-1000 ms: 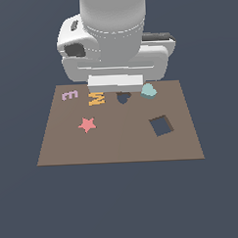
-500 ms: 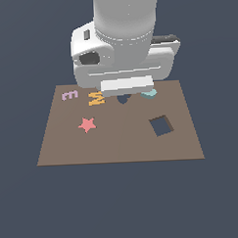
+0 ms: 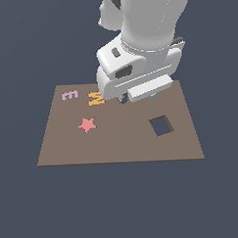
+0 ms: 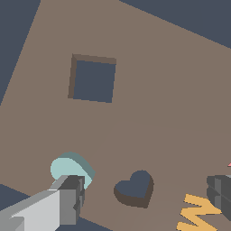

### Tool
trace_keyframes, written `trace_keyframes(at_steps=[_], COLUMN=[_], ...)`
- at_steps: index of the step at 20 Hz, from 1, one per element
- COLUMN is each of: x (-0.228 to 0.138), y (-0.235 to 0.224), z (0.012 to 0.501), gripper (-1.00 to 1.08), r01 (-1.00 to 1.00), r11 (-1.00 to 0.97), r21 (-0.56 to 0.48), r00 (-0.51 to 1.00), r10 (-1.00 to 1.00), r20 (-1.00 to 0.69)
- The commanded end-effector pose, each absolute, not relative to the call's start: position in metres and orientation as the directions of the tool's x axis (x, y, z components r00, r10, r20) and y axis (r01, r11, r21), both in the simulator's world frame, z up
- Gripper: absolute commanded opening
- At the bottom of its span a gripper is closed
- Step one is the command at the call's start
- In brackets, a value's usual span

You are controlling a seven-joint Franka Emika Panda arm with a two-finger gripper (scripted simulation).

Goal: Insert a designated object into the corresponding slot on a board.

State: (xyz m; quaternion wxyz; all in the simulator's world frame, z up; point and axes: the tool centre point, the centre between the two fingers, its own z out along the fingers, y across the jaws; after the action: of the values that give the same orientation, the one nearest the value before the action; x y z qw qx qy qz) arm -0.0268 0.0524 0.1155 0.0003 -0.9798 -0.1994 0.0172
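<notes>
The gripper is spread wide, holding nothing. One finger overlaps the teal block, whose pointing direction seems unclear; the heart slot lies between the fingers.

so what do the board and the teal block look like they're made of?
Board: flat matte brown with no grain, possibly wood or fibreboard; the square hole shows thin darker walls. Teal block: smooth, uniform pale colour, plastic-like, no gloss. Both are simulator renders, so the material is a guess.
</notes>
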Motion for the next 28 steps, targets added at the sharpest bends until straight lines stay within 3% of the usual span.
trace_keyframes(at_steps=[1,13,21,28], x=[-0.033,-0.074,-0.091,-0.095], y=[0.065,0.107,0.115,0.116], z=[0.106,0.066,0.052,0.049], gripper=[1.0,1.0,1.0,1.0], r01=[0.489,0.822,0.9,0.913], r11=[-0.873,-0.569,-0.436,-0.408], r21=[-0.009,-0.005,-0.001,0.0], r00=[0.872,0.569,0.436,0.408], r10=[0.489,0.822,0.9,0.913], r20=[-0.028,-0.006,0.0,0.001])
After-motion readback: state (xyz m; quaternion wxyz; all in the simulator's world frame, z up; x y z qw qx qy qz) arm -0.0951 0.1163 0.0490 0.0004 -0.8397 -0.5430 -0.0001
